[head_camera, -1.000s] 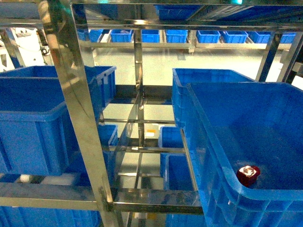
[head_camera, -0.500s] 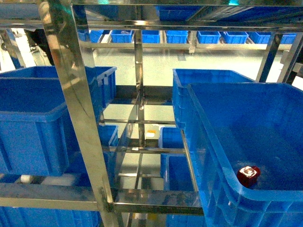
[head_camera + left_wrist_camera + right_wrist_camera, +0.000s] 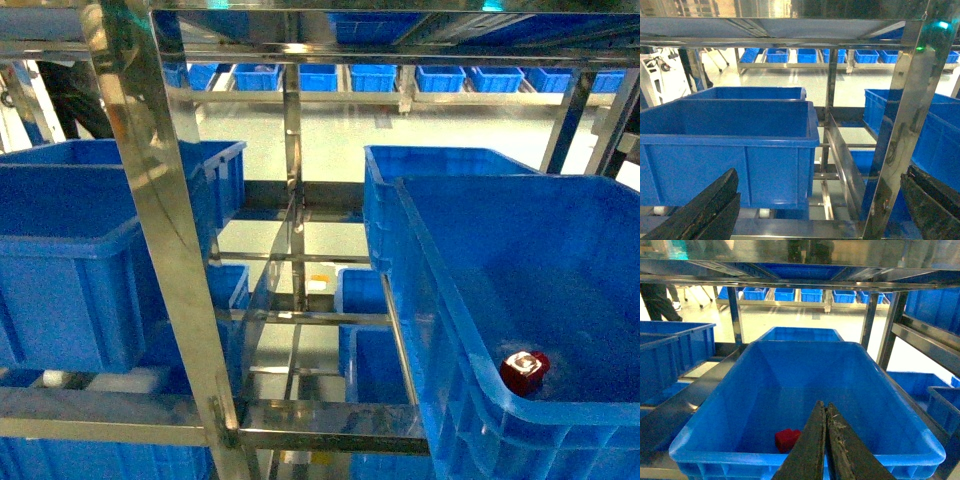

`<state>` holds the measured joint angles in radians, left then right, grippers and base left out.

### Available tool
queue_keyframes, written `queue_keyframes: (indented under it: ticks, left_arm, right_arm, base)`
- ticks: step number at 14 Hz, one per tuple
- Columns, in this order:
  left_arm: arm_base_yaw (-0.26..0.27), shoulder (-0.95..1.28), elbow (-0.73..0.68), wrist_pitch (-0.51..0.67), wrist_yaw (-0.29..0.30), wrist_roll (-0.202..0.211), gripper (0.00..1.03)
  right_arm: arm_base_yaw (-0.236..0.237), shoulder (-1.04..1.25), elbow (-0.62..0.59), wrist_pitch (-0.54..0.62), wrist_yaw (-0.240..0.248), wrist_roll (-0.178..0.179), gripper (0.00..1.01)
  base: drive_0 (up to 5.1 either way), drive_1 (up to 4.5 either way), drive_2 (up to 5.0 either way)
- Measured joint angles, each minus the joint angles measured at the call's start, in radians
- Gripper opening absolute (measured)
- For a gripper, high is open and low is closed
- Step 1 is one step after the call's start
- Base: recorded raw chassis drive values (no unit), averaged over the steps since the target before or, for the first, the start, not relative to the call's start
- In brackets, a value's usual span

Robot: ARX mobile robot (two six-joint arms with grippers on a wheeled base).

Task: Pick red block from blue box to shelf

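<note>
The right claw (image 3: pixel 825 450) is squeezed shut with nothing in it, just above the near rim of the blue box (image 3: pixel 730 405). One red block (image 3: pixel 787 439) sits on the box floor near the front wall, a little left of the claw. The left claw (image 3: pixel 805 220) is spread wide, holding nothing. The shiny shelf (image 3: pixel 150 200) holds more blue crates (image 3: pixel 70 250). No words can be read anywhere.
</note>
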<state>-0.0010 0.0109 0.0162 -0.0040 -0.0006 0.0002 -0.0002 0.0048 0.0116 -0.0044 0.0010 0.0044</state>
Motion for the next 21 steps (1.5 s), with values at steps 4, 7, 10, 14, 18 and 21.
queue_keyframes:
  ticks: [4,7,10,14,18,21]
  left_arm:
    - [0.0,0.0,0.0,0.0,0.0,0.0,0.98]
    - [0.0,0.0,0.0,0.0,0.0,0.0,0.98]
    - [0.0,0.0,0.0,0.0,0.0,0.0,0.98]
    - [0.0,0.0,0.0,0.0,0.0,0.0,0.98]
    - [0.0,0.0,0.0,0.0,0.0,0.0,0.98]
    - [0.0,0.0,0.0,0.0,0.0,0.0,0.98]
  right_arm:
    - [0.0,0.0,0.0,0.0,0.0,0.0,0.02]
    - [0.0,0.0,0.0,0.0,0.0,0.0,0.32]
    - [0.0,0.0,0.0,0.0,0.0,0.0,0.7]
    - [0.0,0.0,0.0,0.0,0.0,0.0,0.98]
    - [0.0,0.0,0.0,0.0,0.0,0.0,0.98]
    - [0.0,0.0,0.0,0.0,0.0,0.0,0.98]
  base:
    - [0.0,0.0,0.0]
    - [0.0,0.0,0.0]
    - [0.0,0.0,0.0]
    - [0.0,0.0,0.0]
    - [0.0,0.0,0.0]
    - [0.0,0.0,0.0]
